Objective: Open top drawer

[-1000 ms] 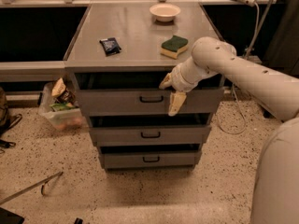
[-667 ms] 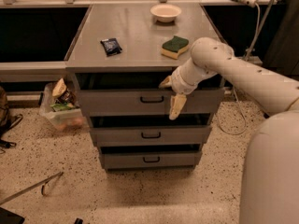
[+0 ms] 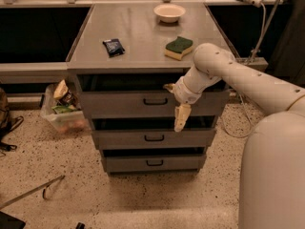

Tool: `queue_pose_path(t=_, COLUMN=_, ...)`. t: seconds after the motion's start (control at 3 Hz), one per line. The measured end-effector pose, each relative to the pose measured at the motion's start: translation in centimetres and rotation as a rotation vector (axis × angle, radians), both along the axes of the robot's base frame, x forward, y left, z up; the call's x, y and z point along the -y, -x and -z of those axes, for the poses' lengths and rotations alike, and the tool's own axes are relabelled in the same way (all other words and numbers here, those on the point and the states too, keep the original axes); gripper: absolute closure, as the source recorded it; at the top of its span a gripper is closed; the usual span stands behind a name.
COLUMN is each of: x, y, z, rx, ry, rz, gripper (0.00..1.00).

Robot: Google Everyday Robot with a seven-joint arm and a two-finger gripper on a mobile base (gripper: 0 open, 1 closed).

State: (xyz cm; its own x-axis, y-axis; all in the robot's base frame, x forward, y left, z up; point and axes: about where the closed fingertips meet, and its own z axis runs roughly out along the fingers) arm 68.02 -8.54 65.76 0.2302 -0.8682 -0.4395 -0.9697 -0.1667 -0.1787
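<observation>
The top drawer (image 3: 119, 105) is the uppermost and tallest of three grey drawer fronts in the metal cabinet, with a small black bar handle (image 3: 155, 101) at its centre. A dark gap shows above its front, under the cabinet top. My gripper (image 3: 179, 109) hangs in front of this drawer's front, just right of the handle, and its lower tip reaches down to the gap above the middle drawer (image 3: 128, 138). It holds nothing that I can see. The white arm comes in from the right.
On the cabinet top (image 3: 138, 37) lie a dark packet (image 3: 113, 46), a green and yellow sponge (image 3: 178, 47) and a white bowl (image 3: 169, 12). The bottom drawer (image 3: 128, 163) sits near the floor. A clear bin of items (image 3: 64, 109) stands to the left. A cable (image 3: 238, 123) hangs at the right.
My gripper has dropped slightly in front of the top drawer, staying right of the handle. The drawers look the same.
</observation>
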Motion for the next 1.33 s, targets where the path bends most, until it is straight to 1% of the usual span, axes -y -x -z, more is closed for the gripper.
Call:
queue_pose_path(t=0.33, x=0.1, y=1.5, z=-0.5, rx=-0.027, ry=-0.006, rz=-0.020, gripper=0.00)
queue_pose_path(t=0.67, x=0.2, y=5.2, z=-2.0, rx=-0.086, ry=-0.048, rz=-0.025, gripper=0.00)
queue_pose_path(t=1.0, x=0.3, y=8.8, z=-3.6, rx=-0.118, ry=-0.083, rz=0.000, gripper=0.00)
queue_pose_path(t=1.33, x=0.3, y=8.8, z=-3.5, rx=-0.118, ry=-0.083, rz=0.000, gripper=0.00)
